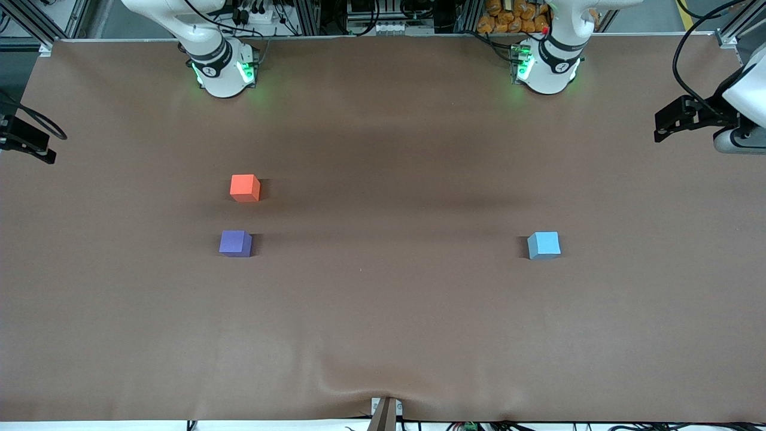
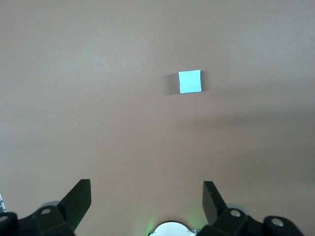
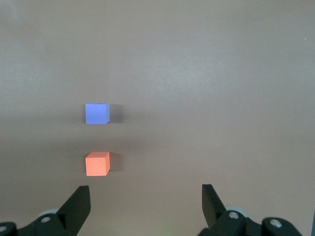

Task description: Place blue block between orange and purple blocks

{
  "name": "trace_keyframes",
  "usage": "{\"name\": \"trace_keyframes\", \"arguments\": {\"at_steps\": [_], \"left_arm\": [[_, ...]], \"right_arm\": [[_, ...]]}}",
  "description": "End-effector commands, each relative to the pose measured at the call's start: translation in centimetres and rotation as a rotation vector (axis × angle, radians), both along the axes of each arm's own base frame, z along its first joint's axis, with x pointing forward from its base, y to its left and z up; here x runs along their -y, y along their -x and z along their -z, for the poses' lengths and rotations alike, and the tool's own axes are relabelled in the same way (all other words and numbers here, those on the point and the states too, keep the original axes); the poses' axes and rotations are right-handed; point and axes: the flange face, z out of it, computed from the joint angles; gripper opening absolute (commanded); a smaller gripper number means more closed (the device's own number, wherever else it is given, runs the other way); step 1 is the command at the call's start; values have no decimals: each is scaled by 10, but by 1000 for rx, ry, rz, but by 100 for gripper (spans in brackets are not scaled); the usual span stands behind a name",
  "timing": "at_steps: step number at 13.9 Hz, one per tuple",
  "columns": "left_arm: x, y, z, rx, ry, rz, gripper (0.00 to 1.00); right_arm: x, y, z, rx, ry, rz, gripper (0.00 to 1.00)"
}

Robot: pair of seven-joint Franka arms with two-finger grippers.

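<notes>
The light blue block [image 1: 544, 245] sits alone on the brown table toward the left arm's end; it also shows in the left wrist view [image 2: 189, 81]. Toward the right arm's end stand the orange block [image 1: 245, 187] and, nearer the front camera, the purple block [image 1: 235, 243], with a gap of about one block's width between them. The right wrist view holds both: orange block [image 3: 97, 163], purple block [image 3: 97, 113]. My left gripper [image 2: 146, 199] hangs high above the table, open and empty. My right gripper [image 3: 145, 199] is likewise high, open and empty. Both hands show in the front view.
The two white arm bases [image 1: 222, 69] [image 1: 547, 66] glow green along the table's back edge. My black grippers jut in over each end of the table [image 1: 688, 117] [image 1: 27, 140]. The brown cover [image 1: 383, 335] wrinkles at the front edge's middle.
</notes>
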Motion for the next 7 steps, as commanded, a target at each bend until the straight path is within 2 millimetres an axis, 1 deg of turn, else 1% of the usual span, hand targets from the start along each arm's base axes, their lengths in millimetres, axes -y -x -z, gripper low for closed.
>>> {"name": "trace_keyframes", "arguments": {"at_steps": [1, 3, 4, 6, 7], "left_arm": [[-2, 0, -1, -15, 13, 19, 100], [3, -1, -2, -13, 10, 18, 100], [5, -1, 0, -18, 12, 21, 100], [7, -11, 18, -49, 8, 16, 100], [15, -19, 34, -77, 1, 14, 100]], "right_arm": [[4, 22, 3, 14, 3, 12, 100], [3, 36, 8, 37, 22, -23, 100], [3, 36, 8, 40, 23, -25, 100], [4, 36, 8, 39, 22, -22, 100], [3, 36, 7, 40, 22, -22, 100]]}}
